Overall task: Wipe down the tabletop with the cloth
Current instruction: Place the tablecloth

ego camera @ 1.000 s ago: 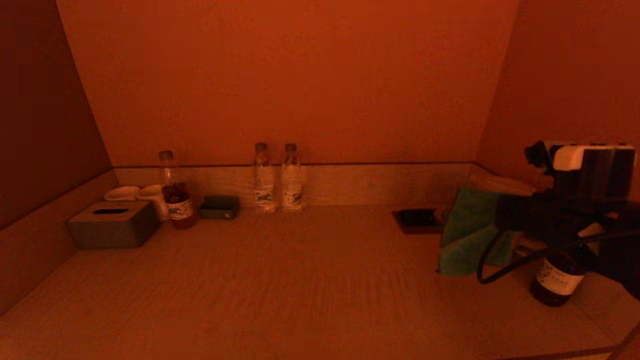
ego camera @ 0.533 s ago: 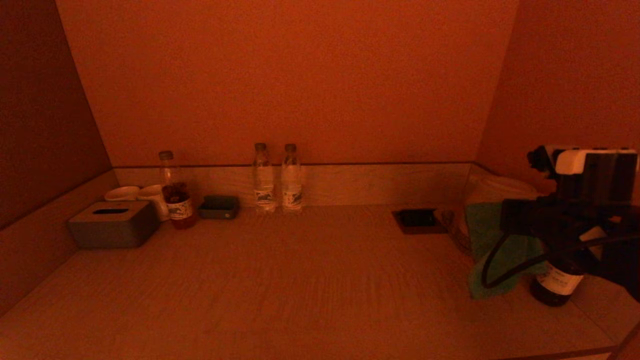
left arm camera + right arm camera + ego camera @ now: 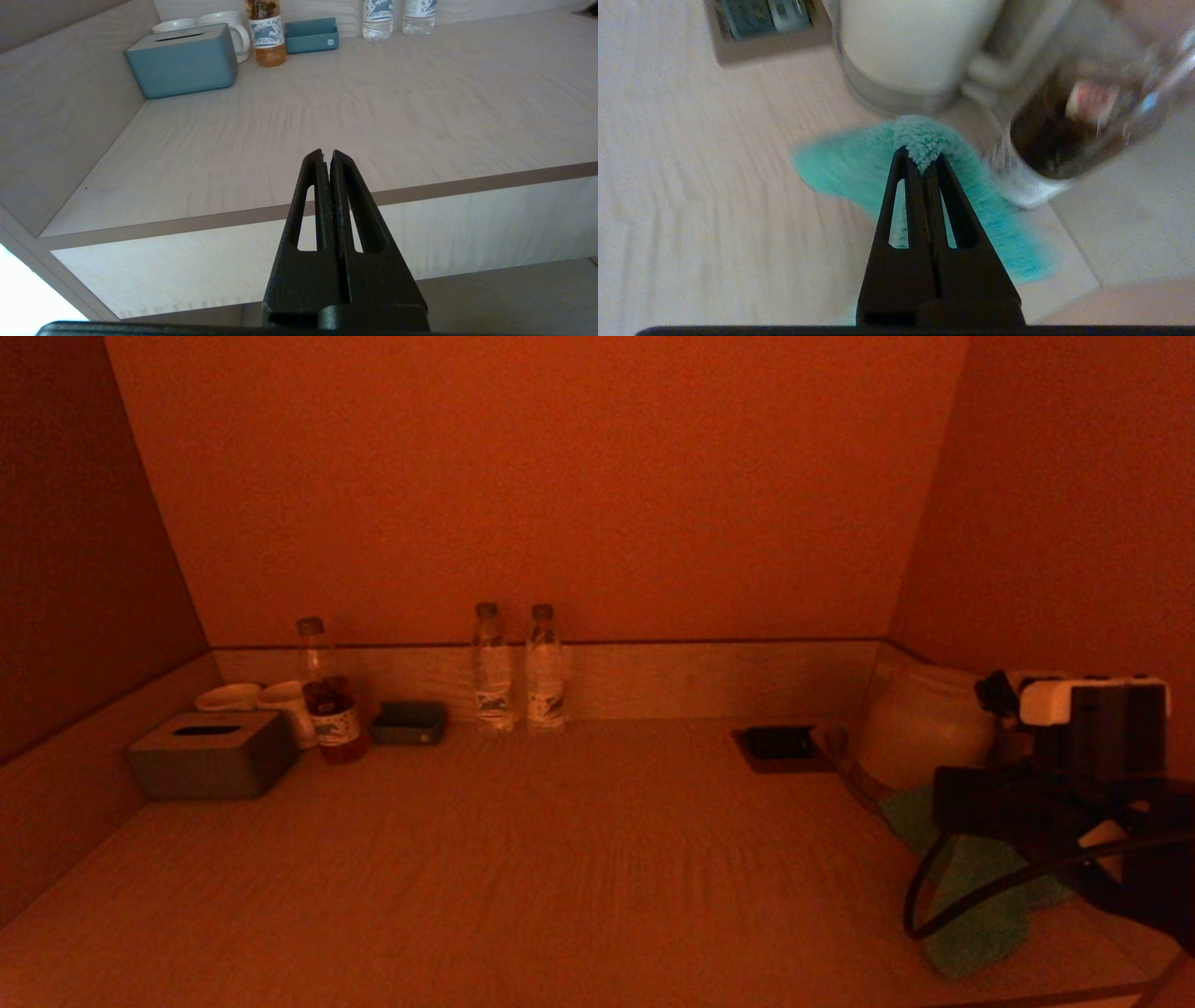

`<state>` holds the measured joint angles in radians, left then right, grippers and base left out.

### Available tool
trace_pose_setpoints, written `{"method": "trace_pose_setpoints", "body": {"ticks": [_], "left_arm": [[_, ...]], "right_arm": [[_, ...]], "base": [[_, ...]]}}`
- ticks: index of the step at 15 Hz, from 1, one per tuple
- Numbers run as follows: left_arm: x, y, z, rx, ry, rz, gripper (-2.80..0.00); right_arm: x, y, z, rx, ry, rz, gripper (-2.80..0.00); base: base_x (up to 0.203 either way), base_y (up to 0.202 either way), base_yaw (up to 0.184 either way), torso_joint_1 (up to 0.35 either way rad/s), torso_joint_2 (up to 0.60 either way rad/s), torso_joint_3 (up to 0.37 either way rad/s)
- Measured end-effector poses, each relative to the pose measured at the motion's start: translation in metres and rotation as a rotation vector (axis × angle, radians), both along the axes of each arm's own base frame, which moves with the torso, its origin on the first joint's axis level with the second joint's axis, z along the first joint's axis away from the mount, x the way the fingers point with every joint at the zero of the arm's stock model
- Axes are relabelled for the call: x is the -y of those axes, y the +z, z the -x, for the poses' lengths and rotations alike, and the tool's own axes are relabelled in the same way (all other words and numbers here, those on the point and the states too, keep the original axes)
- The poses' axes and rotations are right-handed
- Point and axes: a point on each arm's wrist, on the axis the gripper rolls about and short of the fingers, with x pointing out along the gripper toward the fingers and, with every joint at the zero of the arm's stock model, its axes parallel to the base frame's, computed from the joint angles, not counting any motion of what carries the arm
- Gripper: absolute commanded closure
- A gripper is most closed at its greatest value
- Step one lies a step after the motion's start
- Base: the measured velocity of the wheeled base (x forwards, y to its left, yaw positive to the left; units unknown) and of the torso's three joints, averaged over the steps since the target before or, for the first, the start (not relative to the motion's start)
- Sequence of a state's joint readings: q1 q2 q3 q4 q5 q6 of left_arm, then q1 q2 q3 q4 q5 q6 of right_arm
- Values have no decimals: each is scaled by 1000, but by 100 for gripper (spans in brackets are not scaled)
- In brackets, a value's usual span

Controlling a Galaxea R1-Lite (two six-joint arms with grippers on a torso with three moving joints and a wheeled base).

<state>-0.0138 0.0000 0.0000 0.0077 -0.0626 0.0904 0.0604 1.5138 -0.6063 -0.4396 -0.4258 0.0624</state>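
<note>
The green cloth [image 3: 980, 915] lies partly on the pale wood-grain tabletop [image 3: 560, 859] at the near right. My right gripper [image 3: 943, 798] is shut on a bunched fold of the cloth. In the right wrist view the fingertips [image 3: 920, 161] pinch the fold and the cloth [image 3: 840, 163] spreads on the wood below them. It lies close to the pale kettle [image 3: 910, 46] and a dark bottle [image 3: 1064, 140]. My left gripper [image 3: 325, 156] is shut and empty, out beyond the tabletop's [image 3: 373, 107] front edge. It does not show in the head view.
A grey tissue box [image 3: 210, 756], two cups [image 3: 229, 695], a tea bottle [image 3: 327, 709] and a small tray [image 3: 409, 721] stand at the back left. Two water bottles [image 3: 492, 667] stand at the back middle. A socket panel [image 3: 780, 747] and the kettle [image 3: 924, 728] are at the right.
My right gripper has moved down and toward the front right with the cloth. The cloth hung in front of the kettle before; it now trails on the tabletop and the kettle shows.
</note>
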Motion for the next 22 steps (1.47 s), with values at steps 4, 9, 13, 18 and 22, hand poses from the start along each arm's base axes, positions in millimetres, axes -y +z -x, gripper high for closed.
{"method": "trace_pose_setpoints", "body": {"ticks": [4, 9, 13, 18, 22], "left_arm": [[0, 0, 0, 0, 1, 1, 0], [0, 0, 0, 0, 0, 0, 0], [0, 0, 0, 0, 0, 1, 0], [0, 0, 0, 0, 1, 0, 0], [0, 0, 0, 0, 1, 0, 0]], "right_arm": [[0, -7, 0, -23, -8, -11, 0], [2, -18, -8, -64, -25, -8, 0], [11, -24, -26, -80, -71, -8, 0], [25, -33, -43, -105, -124, -10, 0], [34, -42, -51, -126, -159, -22, 0]], "base": [[0, 0, 0, 0, 0, 0], [0, 0, 0, 0, 0, 0], [0, 0, 0, 0, 0, 0], [0, 0, 0, 0, 0, 0], [0, 0, 0, 0, 0, 0]]}}
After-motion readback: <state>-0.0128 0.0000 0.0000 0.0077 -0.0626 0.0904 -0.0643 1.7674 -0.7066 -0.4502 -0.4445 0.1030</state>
